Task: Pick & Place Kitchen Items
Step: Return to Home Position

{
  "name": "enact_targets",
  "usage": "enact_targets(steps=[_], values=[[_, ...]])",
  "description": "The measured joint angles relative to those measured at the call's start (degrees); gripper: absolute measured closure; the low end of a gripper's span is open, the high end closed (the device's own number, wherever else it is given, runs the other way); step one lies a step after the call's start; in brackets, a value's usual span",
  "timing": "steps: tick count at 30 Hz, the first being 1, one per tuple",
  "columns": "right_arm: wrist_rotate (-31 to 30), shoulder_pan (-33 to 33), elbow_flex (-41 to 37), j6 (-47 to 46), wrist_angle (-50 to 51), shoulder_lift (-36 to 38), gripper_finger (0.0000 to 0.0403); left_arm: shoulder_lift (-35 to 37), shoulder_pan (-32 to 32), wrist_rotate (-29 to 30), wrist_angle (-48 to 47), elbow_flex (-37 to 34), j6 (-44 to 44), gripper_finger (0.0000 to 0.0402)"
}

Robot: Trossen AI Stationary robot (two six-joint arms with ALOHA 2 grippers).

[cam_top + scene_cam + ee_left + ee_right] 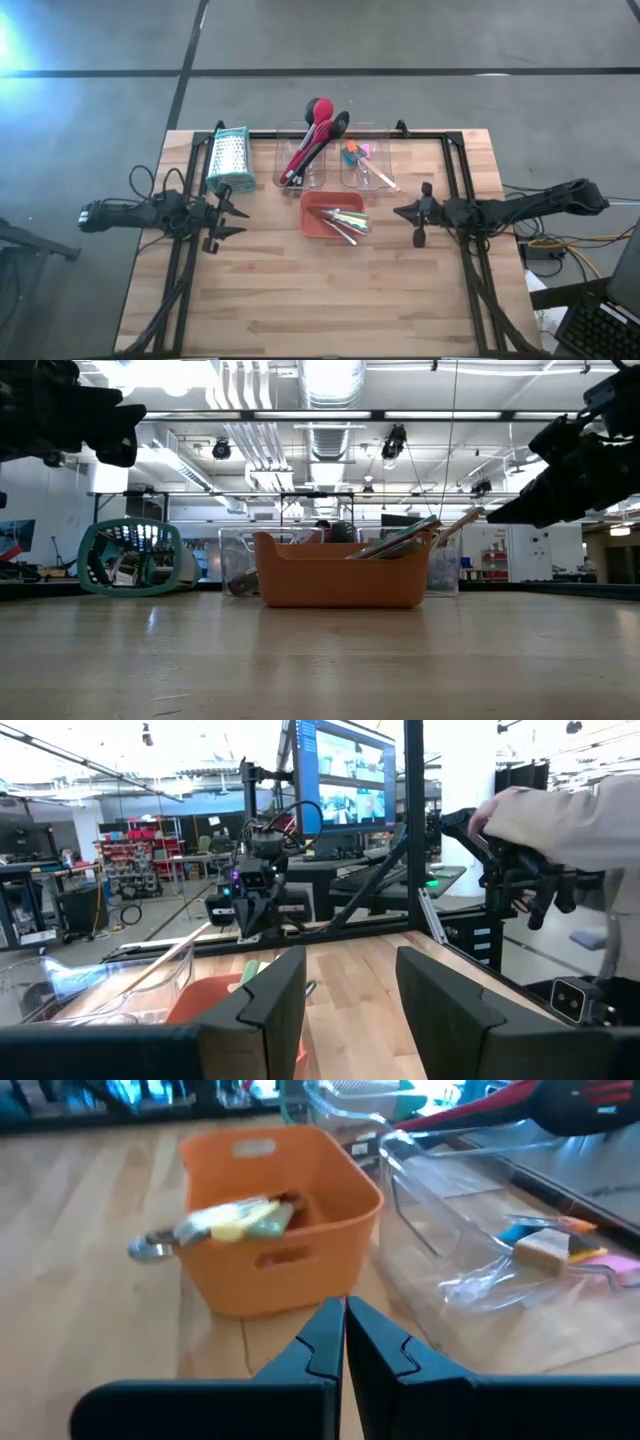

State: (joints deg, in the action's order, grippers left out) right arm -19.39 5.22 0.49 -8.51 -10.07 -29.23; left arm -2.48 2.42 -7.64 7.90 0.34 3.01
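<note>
The left gripper point(238, 215) hovers empty, fingers apart, left of the orange bin point(310, 228). Red and black spoons point(312, 140) stand in the clear tub point(285, 165) and thin tools point(345, 222) lie in the bin; they look light, stiff and smooth, best pinched mid-handle. The right gripper point(402, 211) waits opposite, fingers together.
</note>
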Motion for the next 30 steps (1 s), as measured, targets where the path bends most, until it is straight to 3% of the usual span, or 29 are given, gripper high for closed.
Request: enact_targets(steps=[9, 30], values=[[-0.08, -0.03, 0.02, -4.38, 0.09, 1.8, 0.0394, 0.0, 0.0, 0.0, 0.0, 0.0, -0.02, 0.0238], [-0.08, -0.03, 0.02, -4.38, 0.53, 21.74, 0.0394, 0.0, -0.07, 0.0, -0.02, 0.0, 0.0, 0.0238]])
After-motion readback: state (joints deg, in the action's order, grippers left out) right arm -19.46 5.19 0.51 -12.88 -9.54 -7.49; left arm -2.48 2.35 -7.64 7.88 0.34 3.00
